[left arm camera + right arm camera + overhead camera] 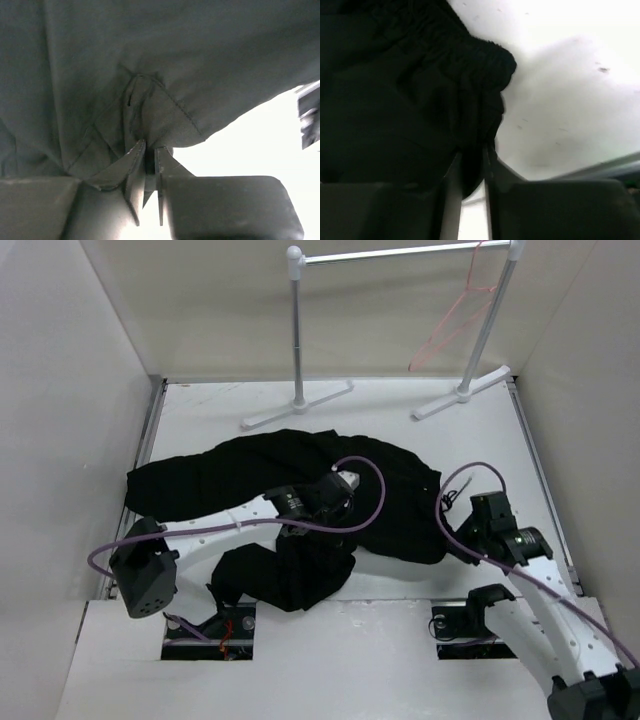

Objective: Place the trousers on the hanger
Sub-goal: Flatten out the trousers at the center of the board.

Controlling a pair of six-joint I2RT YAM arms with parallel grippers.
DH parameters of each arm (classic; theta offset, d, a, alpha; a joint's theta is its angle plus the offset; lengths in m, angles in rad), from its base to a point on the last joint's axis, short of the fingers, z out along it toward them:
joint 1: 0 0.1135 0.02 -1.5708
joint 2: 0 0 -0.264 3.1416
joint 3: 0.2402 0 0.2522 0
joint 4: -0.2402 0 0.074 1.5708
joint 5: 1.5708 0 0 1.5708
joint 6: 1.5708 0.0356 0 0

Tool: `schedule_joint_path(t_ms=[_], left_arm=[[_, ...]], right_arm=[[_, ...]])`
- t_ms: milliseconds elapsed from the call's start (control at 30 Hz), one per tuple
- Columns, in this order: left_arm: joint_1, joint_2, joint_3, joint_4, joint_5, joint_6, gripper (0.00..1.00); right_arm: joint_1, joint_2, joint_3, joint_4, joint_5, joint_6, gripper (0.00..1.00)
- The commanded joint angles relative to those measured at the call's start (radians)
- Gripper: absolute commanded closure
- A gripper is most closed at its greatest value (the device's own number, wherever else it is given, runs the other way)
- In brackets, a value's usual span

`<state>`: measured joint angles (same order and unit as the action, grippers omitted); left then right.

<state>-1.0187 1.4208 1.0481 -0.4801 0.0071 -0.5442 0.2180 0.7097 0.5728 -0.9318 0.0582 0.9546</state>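
Observation:
The black trousers (250, 475) lie spread across the middle of the table, one part bunched near the front (285, 575). My left gripper (345, 483) is over their middle, shut on a fold of the fabric (150, 125). My right gripper (450, 512) is at their right edge, slightly open at the gathered elastic waist (470, 75). The pink-red wire hanger (455, 320) hangs from the right end of the clothes rail at the back, apart from both grippers.
The white and metal clothes rail (400, 252) stands at the back on two posts with feet (297, 405) (462, 393). White walls (60, 390) close the left, right and back. Bare tabletop (480, 445) lies between the trousers and the rail.

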Motion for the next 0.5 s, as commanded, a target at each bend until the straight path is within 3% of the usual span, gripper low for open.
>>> schedule_joint_path(t_ms=[0, 67, 200, 300, 367, 400, 467], left_arm=[[0.007, -0.062, -0.013, -0.043, 0.057, -0.003, 0.87], [0.007, -0.062, -0.017, -0.057, 0.093, 0.0, 0.8], [0.006, -0.063, -0.033, -0.089, 0.102, 0.001, 0.75], [0.024, -0.054, -0.046, -0.147, 0.059, 0.001, 0.8], [0.027, -0.052, -0.056, -0.181, 0.028, 0.004, 0.83], [0.029, -0.052, -0.062, -0.192, 0.021, 0.004, 0.84], [0.029, -0.066, -0.08, -0.193, 0.014, 0.004, 0.86]], right_arm=[[-0.039, -0.076, 0.042, -0.053, -0.005, 0.041, 0.57], [-0.082, -0.027, 0.085, -0.024, 0.015, -0.008, 0.38], [-0.168, 0.123, 0.186, 0.135, 0.018, -0.128, 0.34], [-0.2, 0.296, 0.234, 0.348, -0.012, -0.207, 0.47], [-0.199, 0.413, 0.272, 0.486, -0.04, -0.243, 0.72], [-0.199, 0.469, 0.298, 0.531, -0.05, -0.255, 0.78], [-0.199, 0.584, 0.341, 0.611, -0.057, -0.269, 0.79]])
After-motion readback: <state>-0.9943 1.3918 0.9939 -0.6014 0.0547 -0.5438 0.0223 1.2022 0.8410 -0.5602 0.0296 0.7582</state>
